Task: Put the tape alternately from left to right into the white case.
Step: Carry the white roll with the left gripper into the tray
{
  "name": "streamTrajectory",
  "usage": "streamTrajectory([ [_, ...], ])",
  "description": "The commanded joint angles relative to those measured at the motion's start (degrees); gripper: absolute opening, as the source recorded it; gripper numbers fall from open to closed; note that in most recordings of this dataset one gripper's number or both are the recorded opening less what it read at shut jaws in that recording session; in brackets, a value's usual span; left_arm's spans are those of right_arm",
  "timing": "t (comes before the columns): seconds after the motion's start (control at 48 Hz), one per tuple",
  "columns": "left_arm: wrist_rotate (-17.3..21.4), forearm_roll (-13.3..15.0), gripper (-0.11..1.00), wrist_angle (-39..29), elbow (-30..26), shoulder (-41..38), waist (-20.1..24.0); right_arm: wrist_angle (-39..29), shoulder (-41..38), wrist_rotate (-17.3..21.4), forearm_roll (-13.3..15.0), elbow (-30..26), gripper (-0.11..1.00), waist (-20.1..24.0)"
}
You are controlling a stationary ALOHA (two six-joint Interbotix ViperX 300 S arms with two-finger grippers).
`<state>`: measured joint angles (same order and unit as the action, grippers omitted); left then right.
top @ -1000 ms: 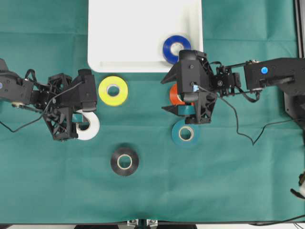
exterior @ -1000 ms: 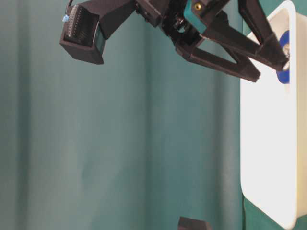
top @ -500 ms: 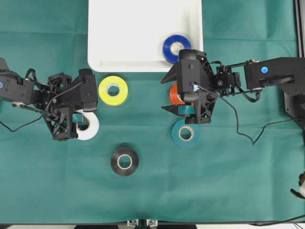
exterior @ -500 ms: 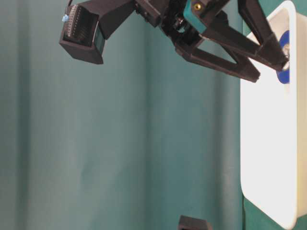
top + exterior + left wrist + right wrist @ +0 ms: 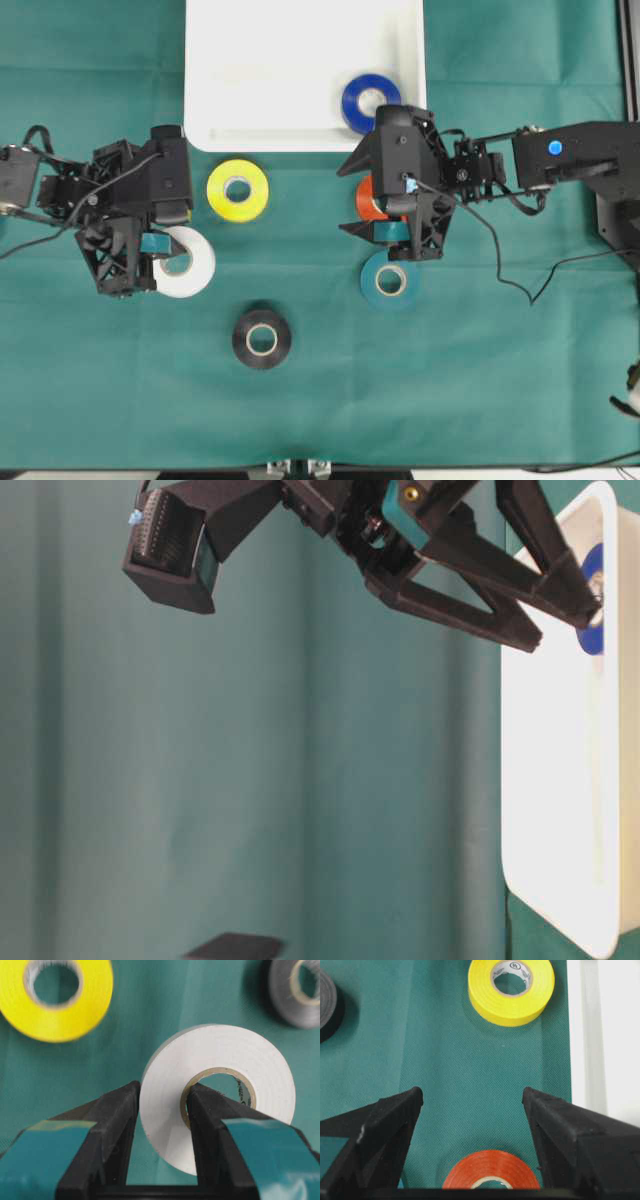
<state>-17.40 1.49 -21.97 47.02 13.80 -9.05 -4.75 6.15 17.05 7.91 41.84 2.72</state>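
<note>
My left gripper (image 5: 168, 258) (image 5: 162, 1097) is shut on the white tape roll (image 5: 188, 264) (image 5: 220, 1110). One finger is outside its wall and the other is inside the pale core. The roll hangs tilted over the cloth. My right gripper (image 5: 352, 197) (image 5: 472, 1097) stands open above the red-orange roll (image 5: 368, 200) (image 5: 490, 1167), which lies flat between its fingers, untouched. The blue roll (image 5: 370, 100) lies in the white case (image 5: 270, 70) near its front right corner. Yellow (image 5: 237, 189), teal (image 5: 390, 280) and black (image 5: 262, 338) rolls lie on the cloth.
Green cloth covers the table. The white case's raised rim (image 5: 560, 780) runs along the far side, just behind my right gripper. The yellow roll (image 5: 60, 1000) lies close to my left gripper, and the black roll (image 5: 295, 990) is nearer the front edge.
My left gripper has risen and shifted a little left with the white roll, which now looks larger from above. The right arm has not moved.
</note>
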Motion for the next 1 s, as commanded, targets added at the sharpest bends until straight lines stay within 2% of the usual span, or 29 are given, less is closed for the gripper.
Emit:
streamTrajectory([
  [0.0,0.44,-0.18,-0.03,0.00,-1.58,2.90,0.26,0.53,0.53,0.09,0.18,-0.44,0.84,0.18],
  [0.208,2.46,-0.18,-0.03,0.00,-1.58,3.52,1.49,0.53,0.53,0.09,0.18,-0.35,0.84,0.26],
  [0.375,4.92,-0.18,-0.03,0.79,-2.29,3.16,4.75,0.53,0.53,0.00,0.18,-0.35,0.84,0.26],
  [0.562,8.26,-0.26,-0.03,1.76,-3.43,2.99,10.63,0.53,0.53,0.00,0.18,-0.26,0.84,0.26],
  [0.771,15.21,-0.26,-0.03,1.93,-4.92,2.90,18.28,0.53,0.53,0.00,0.18,-0.26,0.84,0.26],
  [0.979,19.34,-0.26,-0.03,4.13,-5.36,1.05,23.12,1.23,0.53,0.09,0.18,0.18,0.84,0.35],
])
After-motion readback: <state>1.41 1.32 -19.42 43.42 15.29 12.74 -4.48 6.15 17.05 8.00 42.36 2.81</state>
